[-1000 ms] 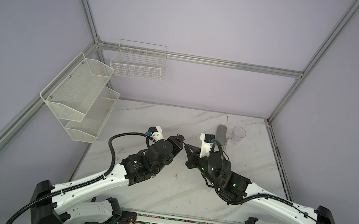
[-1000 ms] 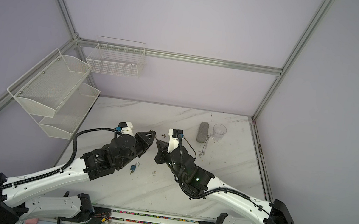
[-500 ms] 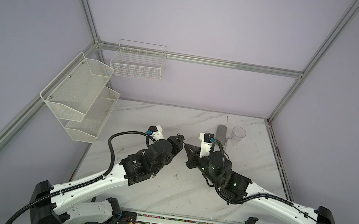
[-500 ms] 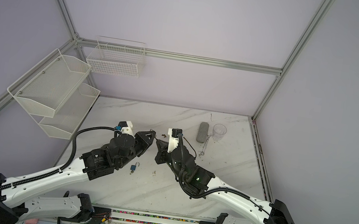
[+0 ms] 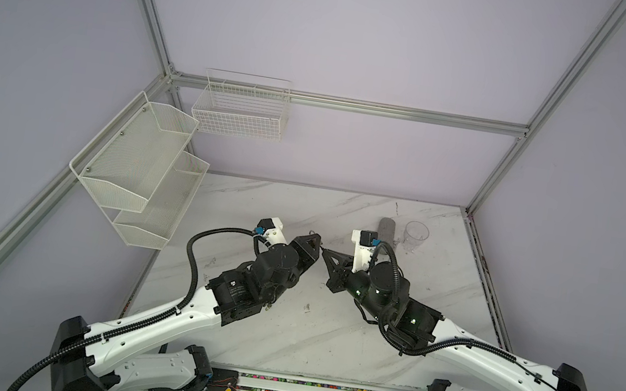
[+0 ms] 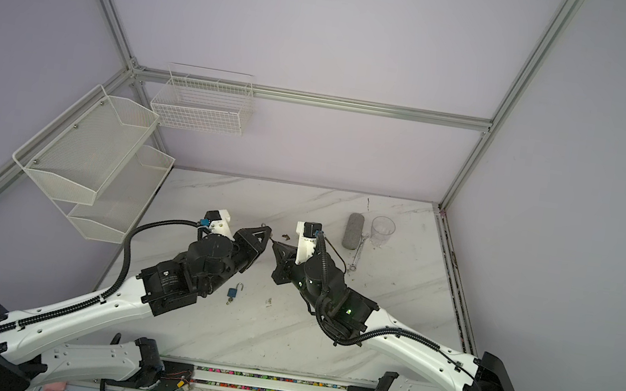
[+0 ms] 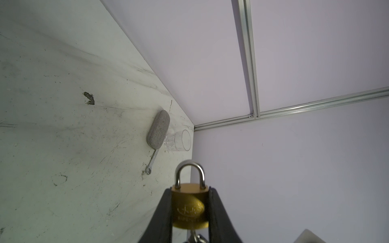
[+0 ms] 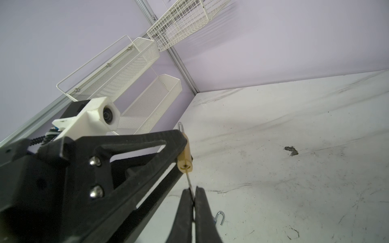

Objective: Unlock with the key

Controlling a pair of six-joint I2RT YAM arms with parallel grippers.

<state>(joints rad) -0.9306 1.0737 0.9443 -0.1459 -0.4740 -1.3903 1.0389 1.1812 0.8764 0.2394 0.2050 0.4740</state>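
A brass padlock (image 7: pixel 190 207) with its steel shackle closed is clamped by its two sides in my left gripper (image 7: pixel 190 190), held above the table near the middle. In the right wrist view the padlock (image 8: pixel 185 161) shows its underside, and the thin blade of the key (image 8: pixel 188 178) runs from the keyhole back into my right gripper (image 8: pixel 192 189), which is shut on the key. In both top views the left gripper (image 5: pixel 312 242) and right gripper (image 5: pixel 326 251) meet tip to tip. The key's head is hidden between the right fingers.
A small blue padlock (image 6: pixel 233 293) lies on the marble table (image 6: pixel 282 335) below the left arm. A grey case (image 6: pixel 353 231), a clear cup (image 6: pixel 383 229) and a wrench (image 6: pixel 357 253) sit at the back right. White mesh shelves (image 6: pixel 98 156) and a wire basket (image 6: pixel 203 104) hang at the back left.
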